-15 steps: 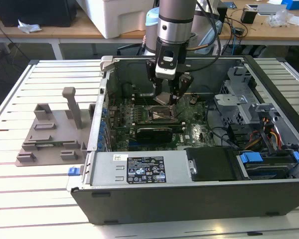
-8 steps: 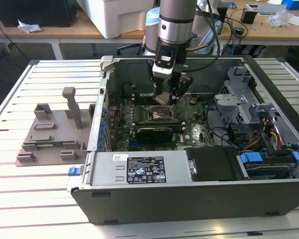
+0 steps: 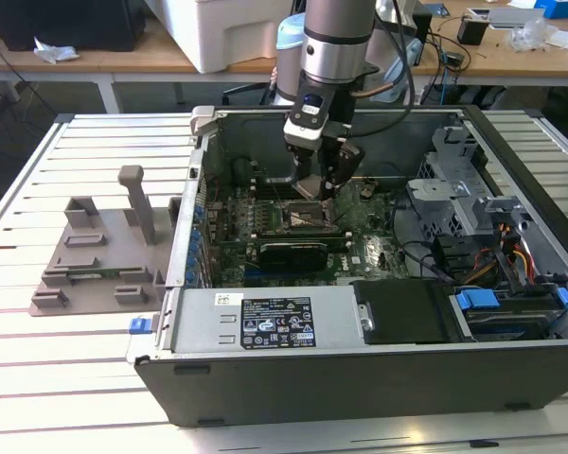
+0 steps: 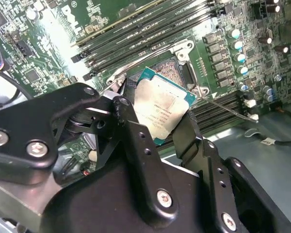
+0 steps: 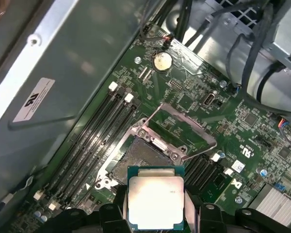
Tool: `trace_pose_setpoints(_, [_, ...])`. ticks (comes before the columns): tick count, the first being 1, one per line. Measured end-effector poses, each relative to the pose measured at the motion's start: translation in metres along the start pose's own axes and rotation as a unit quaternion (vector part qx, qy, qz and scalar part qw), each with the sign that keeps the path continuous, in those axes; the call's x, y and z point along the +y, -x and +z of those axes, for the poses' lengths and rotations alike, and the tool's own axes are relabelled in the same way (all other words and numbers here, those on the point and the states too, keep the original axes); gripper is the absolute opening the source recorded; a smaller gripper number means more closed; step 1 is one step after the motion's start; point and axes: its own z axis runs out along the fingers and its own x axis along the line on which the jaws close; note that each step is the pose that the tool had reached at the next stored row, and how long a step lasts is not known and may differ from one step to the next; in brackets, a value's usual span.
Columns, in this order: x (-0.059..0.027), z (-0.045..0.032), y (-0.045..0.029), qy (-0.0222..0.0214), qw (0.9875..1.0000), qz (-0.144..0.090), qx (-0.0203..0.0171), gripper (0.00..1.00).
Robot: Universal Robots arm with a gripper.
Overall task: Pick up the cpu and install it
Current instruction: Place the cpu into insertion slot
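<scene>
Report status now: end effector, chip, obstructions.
Arm's end effector shut on chip. Chip held over socket, not seated. Socket frame open; nothing seen in between.

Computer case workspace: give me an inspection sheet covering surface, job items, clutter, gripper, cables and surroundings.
Surface: slatted metal table carrying the open computer case.
Job's things: cpu held above the board by the socket, not seated; the socket is empty, its metal frame open.
Clutter: grey fixture on the table at the exterior view's left; black card inside the case.
Gripper: gripper inside the case, shut on the cpu.
Cables: coloured wires in the case at the exterior view's right; black cables beside the board.
Surroundings: workbench behind, with a white box.
</scene>
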Motion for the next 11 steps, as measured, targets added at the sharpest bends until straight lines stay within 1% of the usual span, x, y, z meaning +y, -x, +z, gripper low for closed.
trace_pose_setpoints(2, [0.0002,0.0,0.0001,-0.0003,1.0,0.009,0.0004,0.55])
trace_pose_setpoints(4, [0.0005,0.0,0.0003,-0.0007,0.9997,0.023,0.0009,0.55])
trace_pose_setpoints(7, [0.0009,0.0,0.0006,-0.0015,0.9989,0.047,0.0019,0.55])
trace_pose_setpoints(9, [0.0011,0.0,0.0007,-0.0017,0.9985,0.054,0.0022,0.55])
trace_pose_setpoints(11, [0.0013,-0.0001,0.0009,-0.002,0.9978,0.066,0.0028,0.55])
